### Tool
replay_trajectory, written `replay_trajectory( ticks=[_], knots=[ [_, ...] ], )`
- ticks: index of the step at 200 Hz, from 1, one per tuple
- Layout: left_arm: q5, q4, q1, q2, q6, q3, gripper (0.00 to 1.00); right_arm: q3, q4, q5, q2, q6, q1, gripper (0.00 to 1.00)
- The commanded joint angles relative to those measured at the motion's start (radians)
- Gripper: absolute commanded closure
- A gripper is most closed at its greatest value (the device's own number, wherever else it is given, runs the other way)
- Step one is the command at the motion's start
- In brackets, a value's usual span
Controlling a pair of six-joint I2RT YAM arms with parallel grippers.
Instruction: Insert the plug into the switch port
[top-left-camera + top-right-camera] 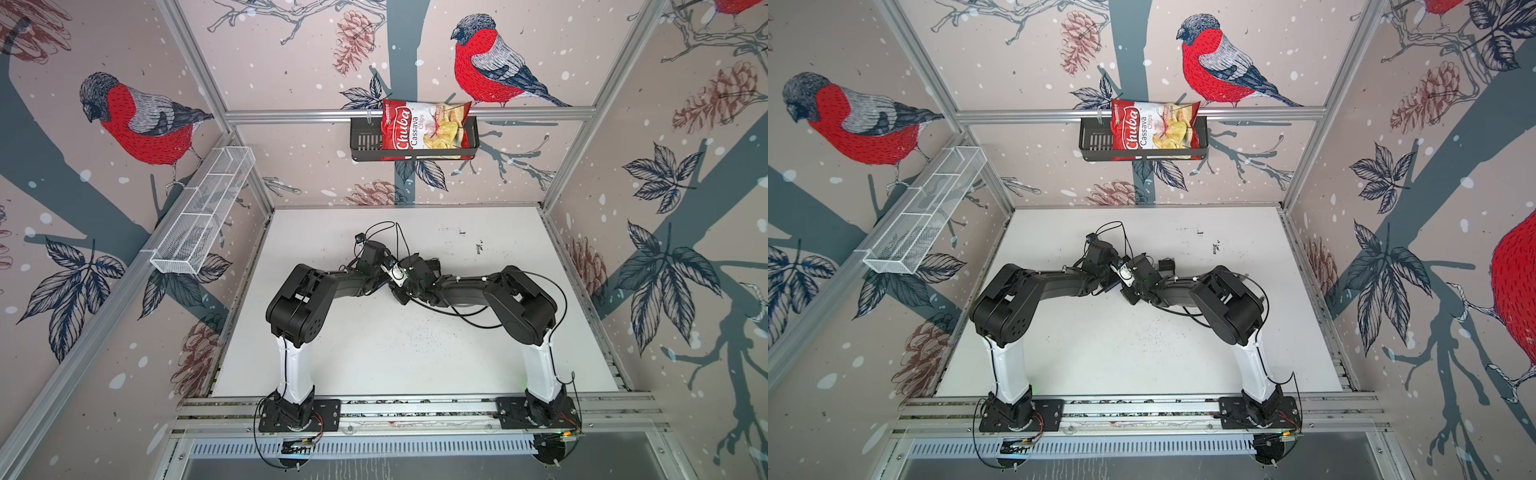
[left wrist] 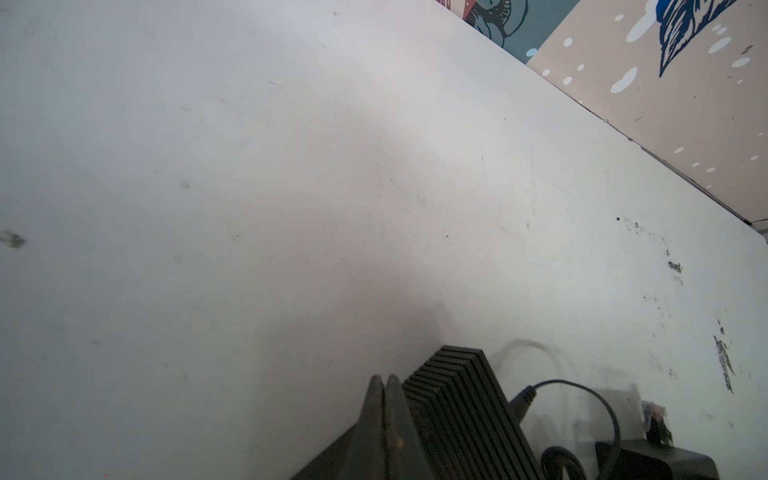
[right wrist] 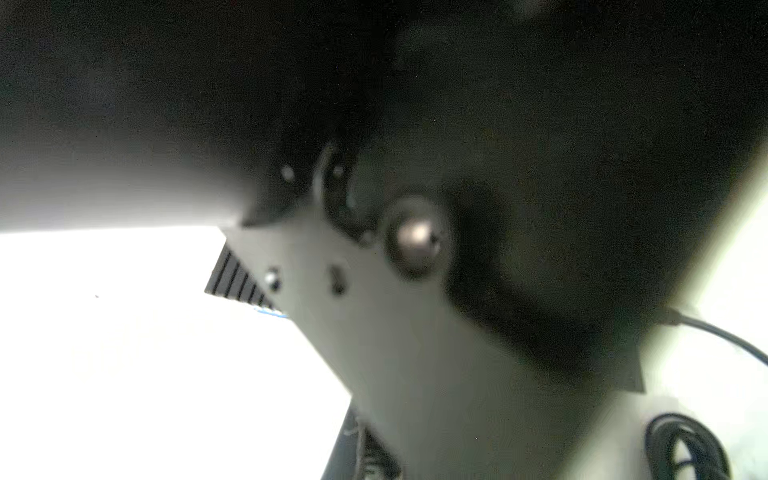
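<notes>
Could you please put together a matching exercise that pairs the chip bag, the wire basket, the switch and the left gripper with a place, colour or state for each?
Things:
1. chip bag
2. wire basket
3. switch
4. left gripper

Place, colour or state:
A. shut
B. white, fixed to a side wall
C. black, with a ribbed surface
D. standing in the black basket on the back wall

Pairs: 1-D, 2-B, 3-C, 4-A

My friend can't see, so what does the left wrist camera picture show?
The shut left gripper sits next to the ribbed black switch, seen against a scuffed white table. A thin black cord loops away from the switch's side.
</notes>
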Motion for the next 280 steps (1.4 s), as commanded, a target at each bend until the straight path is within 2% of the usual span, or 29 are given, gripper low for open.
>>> replay_trajectory(
  ticks=[1, 64, 119, 143, 154, 201, 218, 241, 280],
  knots=[
    [0.381, -0.258, -0.071, 0.008, 0.007, -0.019, 1.0, 0.033, 0.086, 0.166, 0.033, 0.095, -0.005, 1.0],
    [0.386, -0.233, -0.077, 0.007, -0.002, -0.062, 1.0, 0.029, 0.11, 0.203, 0.046, 0.118, 0.01, 1.0],
    [0.365, -0.367, -0.047, -0.008, 0.086, 0.068, 1.0, -0.086, 0.115, 0.191, -0.026, 0.031, -0.001, 1.0],
    [0.354, -0.442, -0.029, -0.017, 0.123, 0.132, 0.9, -0.13, 0.128, 0.169, -0.051, 0.001, -0.017, 1.0],
    [0.347, -0.472, -0.022, -0.023, 0.139, 0.159, 0.89, -0.142, 0.132, 0.153, -0.055, -0.02, -0.022, 1.0],
    [0.359, -0.497, 0.012, -0.043, 0.166, 0.202, 0.71, -0.169, 0.15, 0.12, -0.051, -0.064, -0.031, 1.0],
    [0.356, -0.5, 0.02, -0.055, 0.172, 0.207, 0.58, -0.191, 0.167, 0.116, -0.052, -0.074, -0.035, 1.0],
    [0.355, -0.5, 0.034, -0.077, 0.184, 0.21, 0.45, -0.226, 0.195, 0.092, -0.059, -0.079, -0.044, 1.0],
    [0.339, -0.531, 0.049, -0.087, 0.221, 0.265, 0.37, -0.295, 0.248, 0.059, -0.07, -0.085, -0.055, 1.0]
  ],
)
